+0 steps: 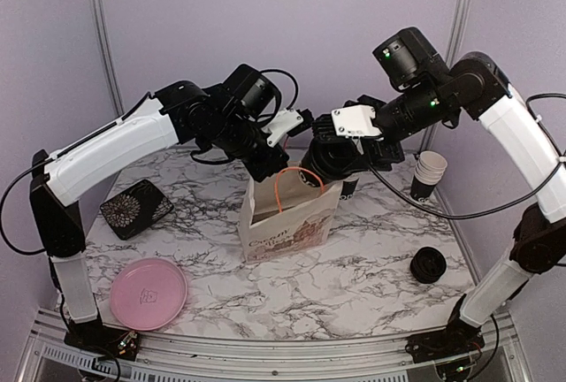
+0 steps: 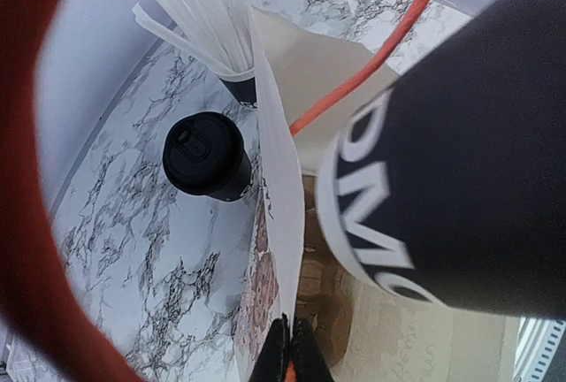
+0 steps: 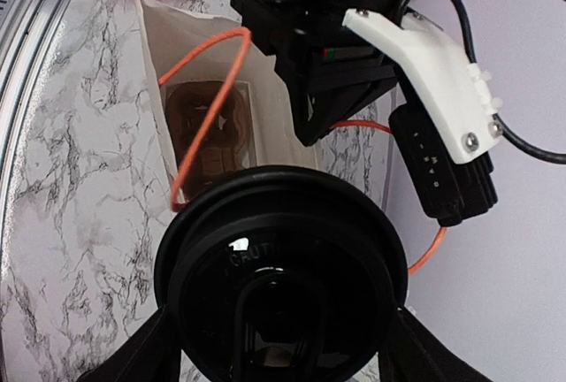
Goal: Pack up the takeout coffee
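The takeout coffee [image 3: 279,267], a black cup with a round black lid, is held in my right gripper [image 3: 279,351], whose fingers [image 3: 133,355] press its sides. It hangs over the open mouth of the paper bag [image 1: 287,223]. Its white lettering shows in the left wrist view [image 2: 380,223]. My left gripper [image 2: 290,355] is shut on the bag's side wall [image 2: 281,179] by the orange handle [image 2: 389,46]. In the top view my left gripper [image 1: 276,163] and my right gripper [image 1: 318,168] meet above the bag.
A second lidded black cup [image 2: 205,156] and a black cup of white straws [image 2: 217,19] stand behind the bag. A stack of cups [image 1: 429,174] and black lids [image 1: 427,264] are at the right. A pink plate [image 1: 148,292] and a black patterned box [image 1: 134,208] are at the left.
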